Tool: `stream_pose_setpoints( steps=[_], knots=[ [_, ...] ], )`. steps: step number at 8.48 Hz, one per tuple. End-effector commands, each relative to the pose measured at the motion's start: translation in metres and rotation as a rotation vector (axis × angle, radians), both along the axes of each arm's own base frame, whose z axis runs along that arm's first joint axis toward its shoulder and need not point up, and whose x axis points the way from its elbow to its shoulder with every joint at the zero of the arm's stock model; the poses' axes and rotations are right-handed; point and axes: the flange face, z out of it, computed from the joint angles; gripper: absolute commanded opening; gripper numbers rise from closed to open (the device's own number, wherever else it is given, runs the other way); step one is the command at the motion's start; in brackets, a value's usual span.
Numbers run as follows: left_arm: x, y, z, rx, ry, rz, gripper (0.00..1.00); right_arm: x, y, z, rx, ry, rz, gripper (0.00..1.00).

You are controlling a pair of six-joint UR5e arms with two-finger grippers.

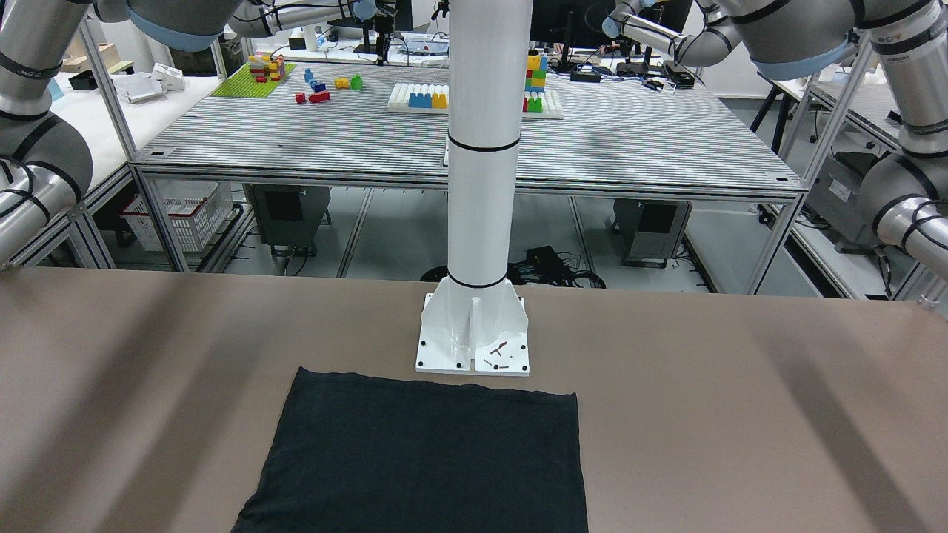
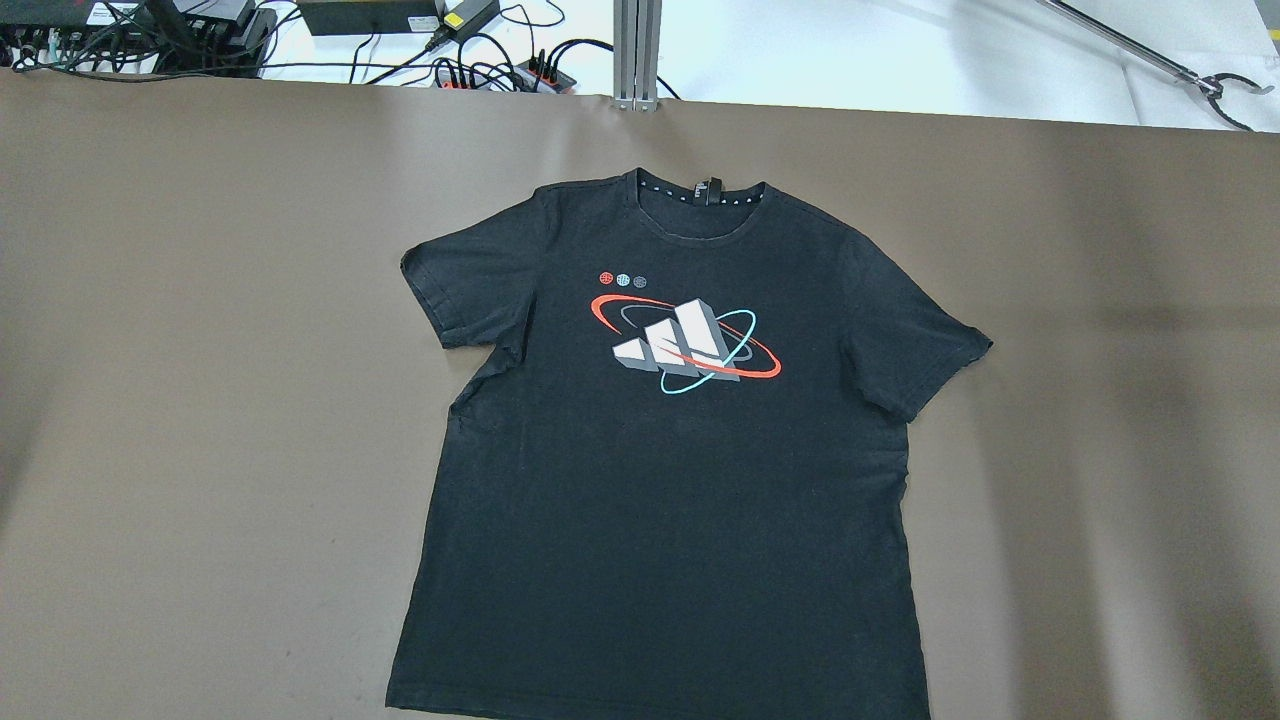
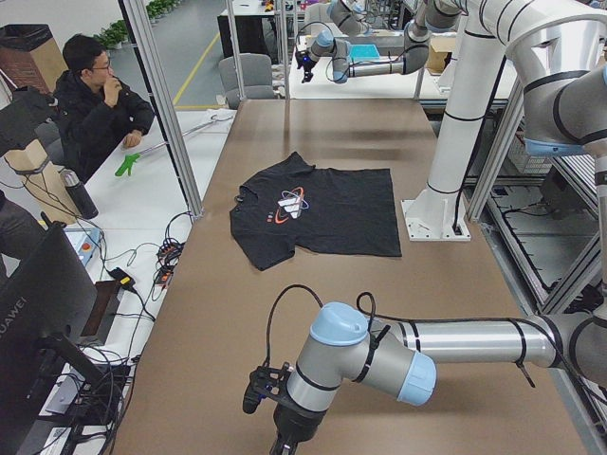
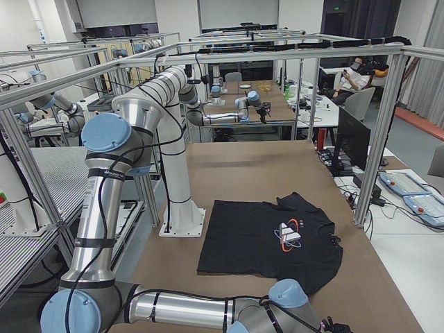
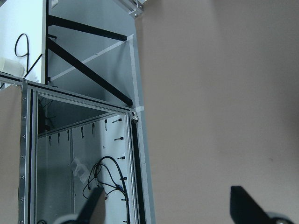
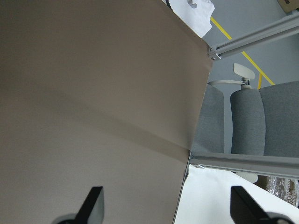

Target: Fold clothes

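T-shirt (image 2: 660, 480): black, short-sleeved, one item. Spread flat and front-up on the brown table (image 2: 200, 400), both sleeves out to the sides. Printed on the chest with a white three-bar logo (image 2: 685, 345) ringed in red and teal. Collar (image 2: 700, 205) turned to the far edge, away from the robot; hem turned toward the white post (image 1: 485, 148). Hem edge just beside the post's base plate (image 1: 444, 355), possibly touching it; not clear from the front view.

Left gripper (image 5: 168, 207): released, dark fingertips (image 5: 96, 207) set wide apart, nothing between them. Hanging over the table's edge, with bare brown surface on one side and aluminium frame and cables below on the other. No cloth in the wrist view. Carried by the near arm (image 3: 455, 341) in the left side view, at the table's end, well apart from the T-shirt.

Right gripper (image 6: 168, 205): likewise released, fingertips (image 6: 96, 205) wide apart and holding nothing. Positioned over bare brown surface near a table edge, grey chairs (image 6: 275, 121) beyond it. No cloth in that wrist view either. Placed low at the opposite end of the table in the right side view, well apart from the T-shirt.

T-shirt between the two grippers along the table's length, touched by neither.
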Motion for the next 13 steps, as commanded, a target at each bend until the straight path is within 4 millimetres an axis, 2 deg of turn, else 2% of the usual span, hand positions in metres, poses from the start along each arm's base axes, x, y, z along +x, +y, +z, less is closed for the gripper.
stream_pose_setpoints(
  steps=[1,4,7,9,10,11,12,13],
  knots=[
    [-0.001,0.008,0.006,-0.006,-0.006,-0.005,0.94,-0.001,0.001,0.004,-0.003,0.0,-0.005,0.95],
    [-0.001,0.015,0.014,-0.015,-0.011,0.005,0.94,-0.002,0.001,0.003,-0.002,-0.008,-0.006,0.95],
    [0.0,0.017,0.016,-0.02,-0.009,0.008,0.94,-0.003,0.008,0.011,-0.017,-0.012,-0.013,0.95],
    [0.0,0.019,0.02,-0.026,-0.007,0.005,0.94,-0.006,0.007,0.009,-0.012,-0.011,-0.019,0.95],
    [0.002,0.026,0.026,-0.037,-0.008,0.007,0.94,-0.008,0.005,0.007,0.017,-0.012,-0.019,0.95],
    [0.002,0.027,0.027,-0.034,-0.006,0.005,0.94,-0.021,0.003,0.004,0.042,-0.037,-0.054,0.95],
    [0.002,0.03,0.031,-0.037,-0.006,0.005,0.94,-0.06,-0.004,-0.004,0.047,-0.129,-0.144,0.95],
    [0.003,0.036,0.034,-0.033,-0.006,0.005,0.94,-0.089,-0.024,-0.027,0.052,-0.203,-0.135,0.95]
  ],
)
